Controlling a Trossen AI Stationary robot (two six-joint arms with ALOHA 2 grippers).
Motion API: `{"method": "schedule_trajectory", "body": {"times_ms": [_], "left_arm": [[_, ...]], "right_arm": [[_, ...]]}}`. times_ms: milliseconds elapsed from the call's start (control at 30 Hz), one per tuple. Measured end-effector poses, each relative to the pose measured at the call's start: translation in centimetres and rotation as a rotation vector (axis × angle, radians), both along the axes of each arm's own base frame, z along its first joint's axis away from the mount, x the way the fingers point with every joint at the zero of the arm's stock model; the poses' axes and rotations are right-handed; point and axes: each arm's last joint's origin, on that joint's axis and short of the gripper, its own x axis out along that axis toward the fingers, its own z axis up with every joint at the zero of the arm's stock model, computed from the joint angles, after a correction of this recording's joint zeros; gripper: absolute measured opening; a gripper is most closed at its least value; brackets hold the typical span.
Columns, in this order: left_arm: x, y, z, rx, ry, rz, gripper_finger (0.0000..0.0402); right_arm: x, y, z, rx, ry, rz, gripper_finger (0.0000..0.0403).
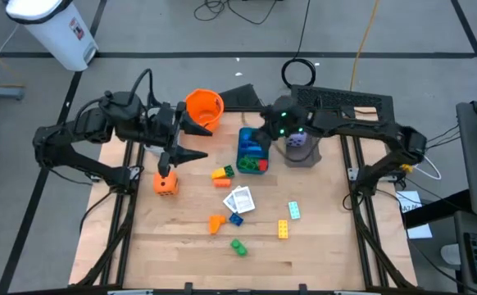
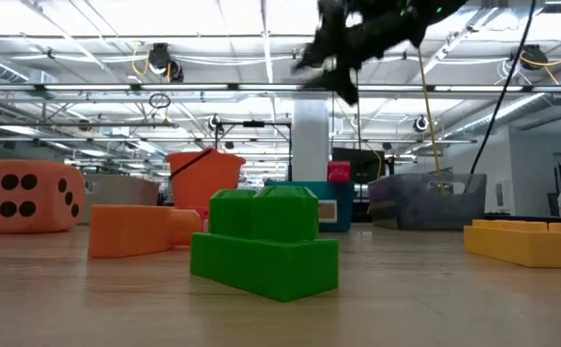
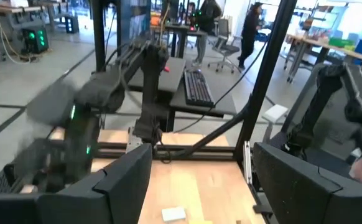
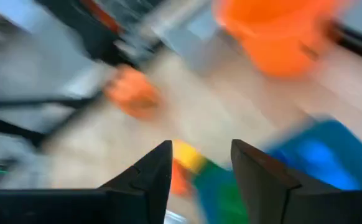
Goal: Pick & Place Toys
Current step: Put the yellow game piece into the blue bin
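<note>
Closest to your low camera sits a green brick [image 2: 264, 243], with an orange brick [image 2: 141, 231] behind it on one side and a yellow brick [image 2: 528, 241] on the other. From above you can see the rest of the toys scattered mid-table: white cards [image 1: 240, 199], a blue brick [image 1: 236, 219], a pale teal brick, and a yellow-and-green cluster [image 1: 222, 173]. Your orange die [image 1: 165, 182] lies near the left edge, just below the left gripper [image 1: 196, 139], whose fingers are spread with nothing between them. Your purple die [image 1: 299, 142] rests in the grey tray [image 1: 302, 157]. Your right gripper [image 1: 257, 131] hangs over the blue tray [image 1: 243, 156], which holds several bricks; its fingers [image 4: 151, 174] stand parted and empty in the wrist view. Beyond the trays stands the orange bucket [image 1: 203, 107].
</note>
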Motion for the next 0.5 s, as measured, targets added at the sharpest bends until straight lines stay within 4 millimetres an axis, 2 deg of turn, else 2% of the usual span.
{"method": "schedule_trajectory", "body": {"times_ms": [133,233,500], "left_arm": [[-0.1,0.0,-0.3,0.000,0.030,0.000,0.0283],[0.0,0.0,-0.6,-0.003,0.059,0.001,0.0283],[2.1,-0.7,-2.7,-0.085,0.148,-0.012,0.0283]], "right_arm": [[-0.5,2.0,3.7,0.051,-0.219,0.093,0.0171],[-0.7,4.0,5.6,0.069,-0.333,0.157,0.0173],[-0.6,9.5,9.4,0.186,-0.629,0.316,0.0169]]}}
